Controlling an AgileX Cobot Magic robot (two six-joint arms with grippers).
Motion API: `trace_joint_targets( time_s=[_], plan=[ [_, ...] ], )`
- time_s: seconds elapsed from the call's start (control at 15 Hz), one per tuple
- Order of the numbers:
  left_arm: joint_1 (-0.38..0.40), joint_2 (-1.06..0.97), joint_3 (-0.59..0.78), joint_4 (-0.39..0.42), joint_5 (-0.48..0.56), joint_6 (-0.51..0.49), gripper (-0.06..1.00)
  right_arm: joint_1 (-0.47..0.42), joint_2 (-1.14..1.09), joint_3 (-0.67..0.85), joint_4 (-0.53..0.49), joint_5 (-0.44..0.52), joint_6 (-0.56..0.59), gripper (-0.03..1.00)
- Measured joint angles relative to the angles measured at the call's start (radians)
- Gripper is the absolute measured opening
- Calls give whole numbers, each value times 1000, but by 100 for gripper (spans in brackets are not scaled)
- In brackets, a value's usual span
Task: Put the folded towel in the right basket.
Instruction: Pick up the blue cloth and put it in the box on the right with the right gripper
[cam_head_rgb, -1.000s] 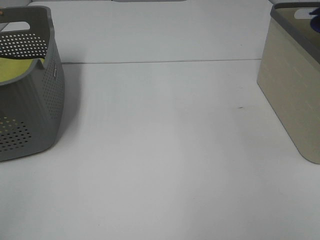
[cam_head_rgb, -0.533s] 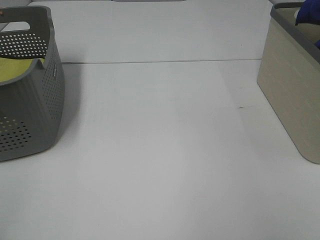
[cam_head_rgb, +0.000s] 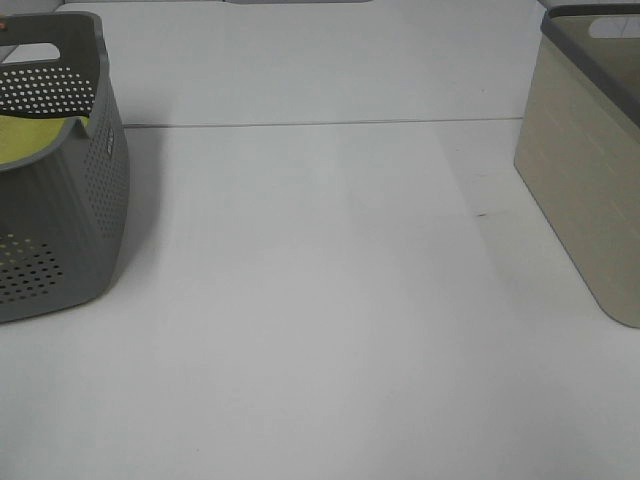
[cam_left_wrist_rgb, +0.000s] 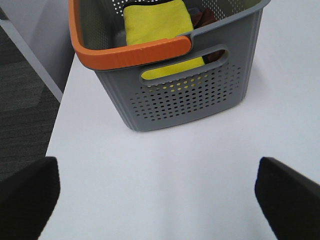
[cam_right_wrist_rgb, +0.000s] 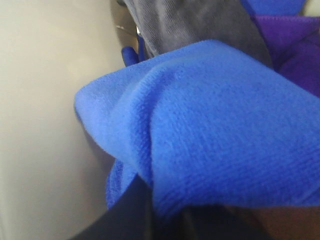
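Observation:
The folded towel (cam_right_wrist_rgb: 220, 125) is blue and fills the right wrist view. It is bunched in front of my right gripper (cam_right_wrist_rgb: 165, 215), which is shut on it; only a dark finger (cam_right_wrist_rgb: 132, 210) shows beneath. It hangs inside the right basket, next to its beige inner wall (cam_right_wrist_rgb: 50, 100). In the high view the right basket (cam_head_rgb: 585, 170) is beige with a grey rim, at the right edge; the towel and both grippers are out of that view. My left gripper (cam_left_wrist_rgb: 160, 200) is open and empty over the table.
A grey perforated left basket (cam_head_rgb: 80, 200) with an orange rim (cam_left_wrist_rgb: 130, 52) holds a yellow towel (cam_left_wrist_rgb: 157, 25). Grey cloth (cam_right_wrist_rgb: 195, 22) and purple cloth (cam_right_wrist_rgb: 292, 45) lie in the right basket. The table edge (cam_left_wrist_rgb: 60, 105) drops to the floor beside the left basket.
Half a second ago the blue towel showed above the right basket's rim in the high view. Now it is gone from that view. The left side is unchanged.

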Motion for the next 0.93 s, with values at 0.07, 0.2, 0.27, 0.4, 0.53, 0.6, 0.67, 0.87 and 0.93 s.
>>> trace_joint_targets(
  time_s=[0.07, 0.2, 0.27, 0.4, 0.53, 0.6, 0.67, 0.87, 0.93],
  plan=[
    [0, 0, 0, 0, 0, 0, 99, 0, 7, 0, 0, 9, 0, 8],
    [0, 0, 0, 0, 0, 0, 99, 0, 7, 0, -9, 22, 0, 33],
    [0, 0, 0, 0, 0, 0, 99, 0, 7, 0, -15, 28, 0, 51],
    [0, 0, 0, 0, 0, 0, 99, 0, 7, -1, -42, 46, 28, 80],
    [0, 0, 0, 0, 0, 0, 99, 0, 7, -3, -99, 69, 72, 92],
    [0, 0, 0, 0, 0, 0, 99, 0, 7, -3, -139, 93, 85, 92],
    [0, 0, 0, 0, 0, 0, 99, 0, 7, -3, -180, 117, 94, 93],
    [0, 0, 0, 0, 0, 0, 99, 0, -32, -3, -218, 138, 97, 93],
    [0, 0, 0, 0, 0, 0, 99, 0, -64, -3, -217, 135, 97, 93]
  ],
)
